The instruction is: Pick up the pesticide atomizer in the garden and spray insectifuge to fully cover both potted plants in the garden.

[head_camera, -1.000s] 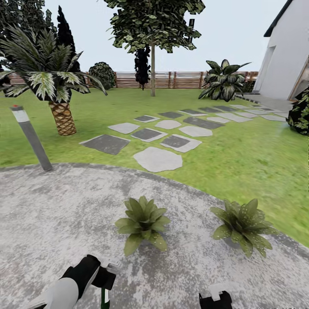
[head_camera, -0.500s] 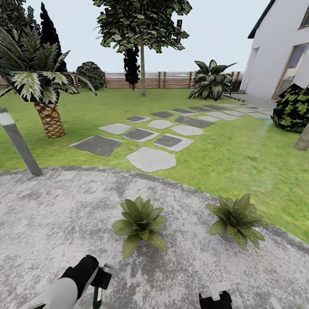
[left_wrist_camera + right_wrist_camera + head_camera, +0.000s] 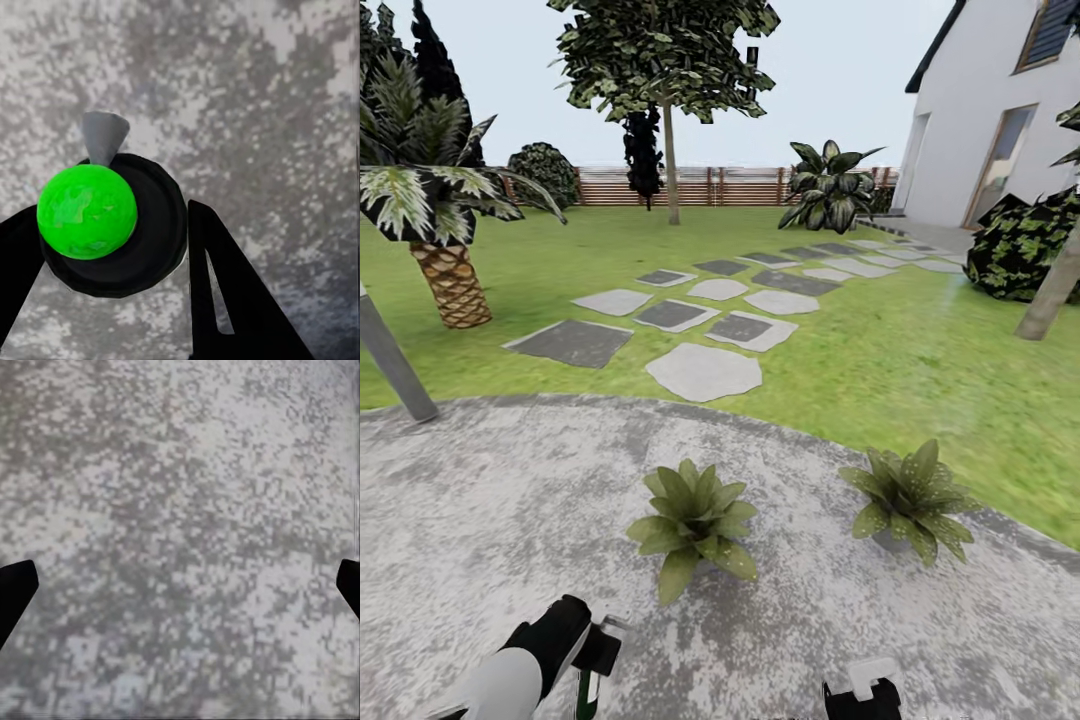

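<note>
The left end effector [image 3: 112, 247] has its two dark fingers pressed against the black head of the pesticide atomizer [image 3: 112, 225], which hangs between them over the speckled patio [image 3: 480, 500], grey nozzle pointing away from the wrist. The bottle looks light, rigid and smooth, so a hold at the neck under the trigger head seems safest against slipping. How full it is cannot be told. The right end effector [image 3: 180, 585] is spread wide, empty. Both potted plants [image 3: 695, 520] stand ahead, well apart from either end effector.
</note>
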